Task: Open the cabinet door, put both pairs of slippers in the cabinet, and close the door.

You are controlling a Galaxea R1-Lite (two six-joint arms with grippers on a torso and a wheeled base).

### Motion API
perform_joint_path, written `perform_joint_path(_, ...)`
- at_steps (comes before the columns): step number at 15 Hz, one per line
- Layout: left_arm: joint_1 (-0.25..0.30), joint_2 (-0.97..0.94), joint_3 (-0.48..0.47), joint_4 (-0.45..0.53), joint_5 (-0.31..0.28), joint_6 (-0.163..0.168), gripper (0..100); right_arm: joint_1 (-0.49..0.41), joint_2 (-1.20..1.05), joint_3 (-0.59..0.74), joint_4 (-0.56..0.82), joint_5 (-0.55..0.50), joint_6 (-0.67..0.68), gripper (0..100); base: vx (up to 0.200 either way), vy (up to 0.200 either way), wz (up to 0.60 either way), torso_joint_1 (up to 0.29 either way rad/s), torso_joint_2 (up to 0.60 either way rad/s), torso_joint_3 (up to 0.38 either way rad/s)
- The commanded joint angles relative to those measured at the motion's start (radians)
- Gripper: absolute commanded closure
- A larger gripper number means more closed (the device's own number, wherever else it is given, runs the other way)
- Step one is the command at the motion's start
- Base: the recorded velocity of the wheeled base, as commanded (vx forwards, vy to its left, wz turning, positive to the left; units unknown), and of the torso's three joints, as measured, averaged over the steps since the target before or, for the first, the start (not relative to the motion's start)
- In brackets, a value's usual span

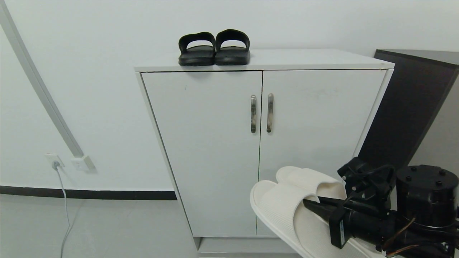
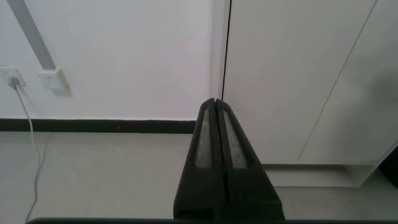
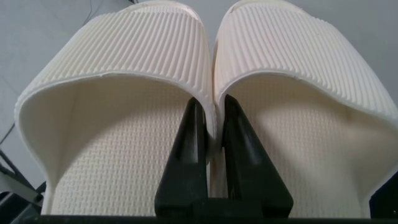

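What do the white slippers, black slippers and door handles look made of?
The white slippers look like soft matte fabric or foam: ribbed straps, waffle-textured insoles. The black slippers seem moulded rubber or plastic, smooth with a slight sheen. The handles look metal, glossy with dull patches.

cabinet doors (image 1: 208,154) shut — interior blocked | handles (image 1: 253,114) unobstructed | floor (image 1: 107,229) beside open

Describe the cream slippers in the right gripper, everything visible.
The pair of cream ribbed-fabric slippers lies side by side, toes pointing away from the arm. The uppers are ribbed and the insoles show a fine waffle texture. The black right gripper is shut on their two adjoining inner walls, one finger inside each slipper. The pair hangs tilted in the air before the lower right door of the white cabinet.
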Motion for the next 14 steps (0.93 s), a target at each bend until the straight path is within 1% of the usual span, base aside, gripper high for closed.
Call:
perform_joint_path(1,0.000,0.001,0.000,0.000,0.000,0.000,100,0.001,0.002,0.000,0.001,0.000,0.000,100,-0.200,0.000,0.00,-0.002,0.16,0.124)
perform_joint_path(2,0.000,0.001,0.000,0.000,0.000,0.000,100,0.001,0.002,0.000,0.001,0.000,0.000,100,-0.200,0.000,0.00,0.012,0.11,0.046)
perform_joint_path(7,0.000,0.001,0.000,0.000,0.000,0.001,100,0.002,0.002,0.004,-0.001,0.000,-0.006,100,0.000,0.000,0.00,0.000,0.01,0.006)
perform_joint_path(10,0.000,0.001,-0.002,0.001,-0.001,0.004,100,0.001,0.005,0.015,-0.001,0.003,-0.040,100,0.000,0.000,0.00,0.000,0.00,0.000)
perform_joint_path(12,0.000,0.001,-0.002,0.001,-0.003,0.017,100,0.001,0.004,0.017,-0.002,0.003,-0.040,100,0.000,0.000,0.00,0.000,0.00,0.000)
perform_joint_path(13,0.000,0.003,-0.002,0.003,-0.021,0.029,100,0.001,0.002,0.018,-0.001,0.005,-0.040,100,0.000,0.000,0.00,0.000,0.00,0.000)
perform_joint_path(14,0.000,0.009,-0.003,0.004,-0.055,0.034,100,0.001,0.004,0.017,-0.001,0.005,-0.040,100,0.000,0.000,0.00,0.000,0.00,0.000)
